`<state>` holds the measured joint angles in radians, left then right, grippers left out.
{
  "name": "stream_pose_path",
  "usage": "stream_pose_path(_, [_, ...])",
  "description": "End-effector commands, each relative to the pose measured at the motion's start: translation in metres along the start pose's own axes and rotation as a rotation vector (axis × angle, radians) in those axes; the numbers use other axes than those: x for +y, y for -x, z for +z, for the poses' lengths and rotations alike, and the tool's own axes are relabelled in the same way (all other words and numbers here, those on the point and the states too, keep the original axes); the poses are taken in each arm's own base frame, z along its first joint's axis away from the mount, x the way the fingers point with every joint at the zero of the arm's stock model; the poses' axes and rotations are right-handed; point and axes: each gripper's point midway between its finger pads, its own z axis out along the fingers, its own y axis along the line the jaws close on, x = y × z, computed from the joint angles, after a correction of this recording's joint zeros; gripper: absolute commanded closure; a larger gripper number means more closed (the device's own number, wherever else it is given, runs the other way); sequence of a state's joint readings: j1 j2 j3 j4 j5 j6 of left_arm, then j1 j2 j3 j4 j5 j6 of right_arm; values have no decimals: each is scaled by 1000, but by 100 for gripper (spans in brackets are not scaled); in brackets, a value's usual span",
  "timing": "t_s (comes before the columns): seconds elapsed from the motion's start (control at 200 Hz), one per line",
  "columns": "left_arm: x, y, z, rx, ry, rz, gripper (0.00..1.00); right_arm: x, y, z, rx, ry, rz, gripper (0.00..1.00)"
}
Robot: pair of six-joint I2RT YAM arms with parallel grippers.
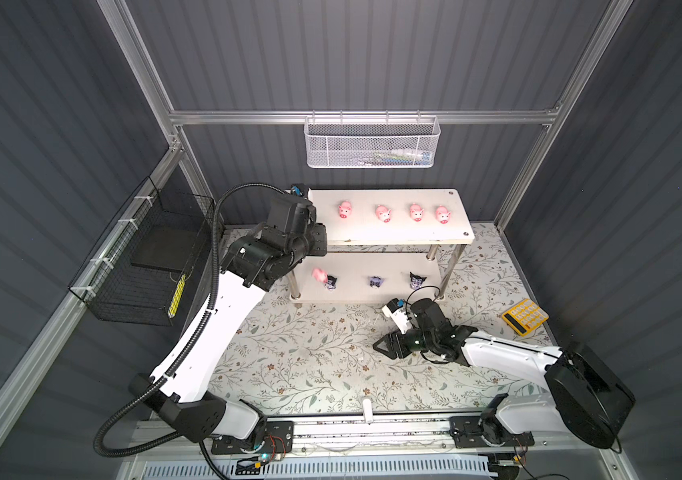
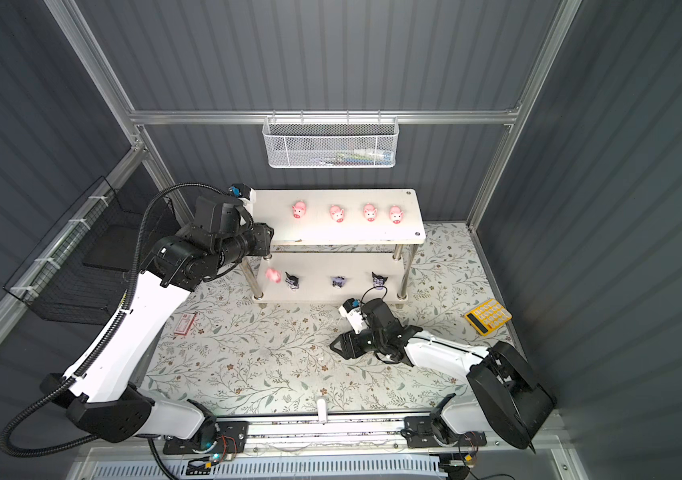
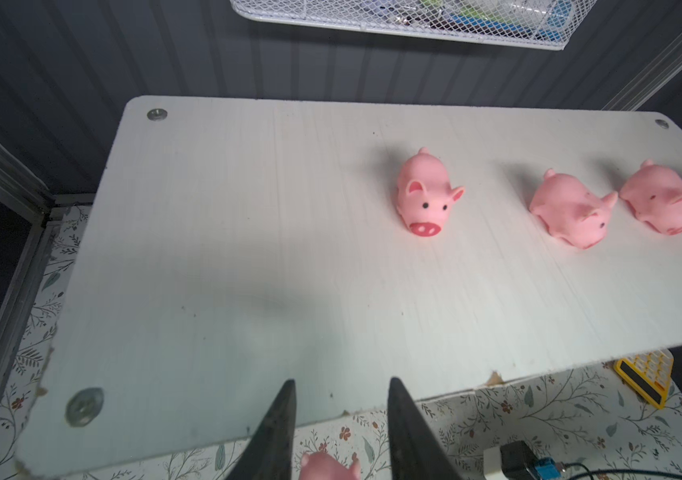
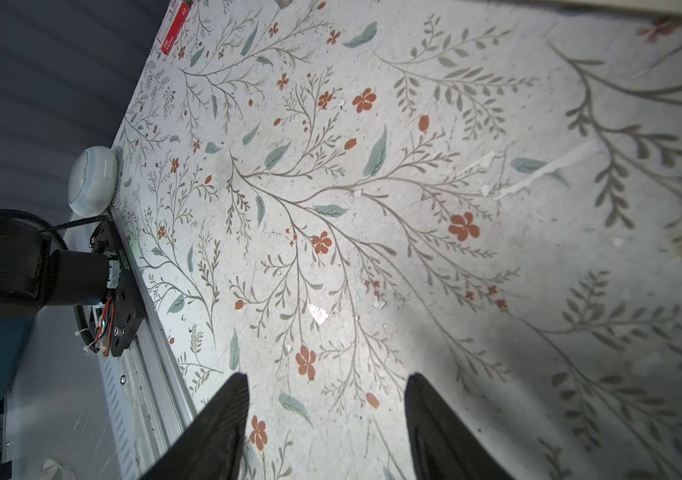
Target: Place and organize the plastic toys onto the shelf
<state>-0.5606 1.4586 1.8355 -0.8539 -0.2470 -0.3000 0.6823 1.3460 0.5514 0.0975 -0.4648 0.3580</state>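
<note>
Toys, top board: four pink pigs in a row, snouts toward the front, each apart from the next. They are the leftmost pig (image 1: pixel 344 209), second pig (image 1: pixel 383 213), third pig (image 1: pixel 416 212) and rightmost pig (image 1: pixel 442 215).
Toys, lower board: the fifth pig (image 1: pixel 319 274) is at the left end, just beside the left dark figure (image 1: pixel 332 281). The middle dark figure (image 1: pixel 375 281) and right dark figure (image 1: pixel 416 280) follow, spaced apart.
Blur: the fifth pig is smeared in both top views, so I cannot tell whether it rests on the board or is in the air.
Left gripper (image 3: pixel 340 380): at the left front edge of the top board, fingers apart, nothing clamped. In its wrist view the fifth pig shows lower down, between them.
Shelf (image 1: pixel 364 230): white, two tiers, at the back of the flowered table (image 1: pixel 310 353).
Right gripper (image 4: pixel 327 376): low over the table in front of the shelf, fingers apart, holding nothing.
Calculator (image 1: pixel 525 316): yellow, on the table right of the shelf.
</note>
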Motion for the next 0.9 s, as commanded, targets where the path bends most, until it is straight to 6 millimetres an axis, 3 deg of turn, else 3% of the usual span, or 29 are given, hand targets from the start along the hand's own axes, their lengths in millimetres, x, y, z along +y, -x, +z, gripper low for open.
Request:
stream_pose_path(0.0, [1, 23, 1, -51, -31, 7, 63, -6, -9, 0, 16, -25, -1, 38])
stream_pose_path(0.07, [6, 22, 9, -34, -28, -7, 63, -7, -12, 1, 19, -27, 6, 38])
stream_pose_path(0.215, [11, -4, 16, 4, -29, -34, 64, -9, -19, 2, 30, -24, 24, 38])
stream_pose_path(0.49, [35, -12, -32, -72, 32, -72, 63, -6, -17, 9, 62, -4, 21, 38])
stream_pose_path(0.73, [74, -69, -77, -52, 140, -181, 63, -6, -13, 16, 77, 4, 23, 38])
stream_pose_path(0.745, [78, -82, -74, -27, 155, -186, 63, -6, -14, 16, 80, 5, 23, 38])
stream_pose_path(0.84, [92, -112, -83, 2, 197, -233, 63, -5, -14, 18, 91, 13, 23, 38])
stream_pose_path(0.895, [98, -135, -77, 35, 214, -264, 63, -5, -15, 20, 98, 17, 23, 38])
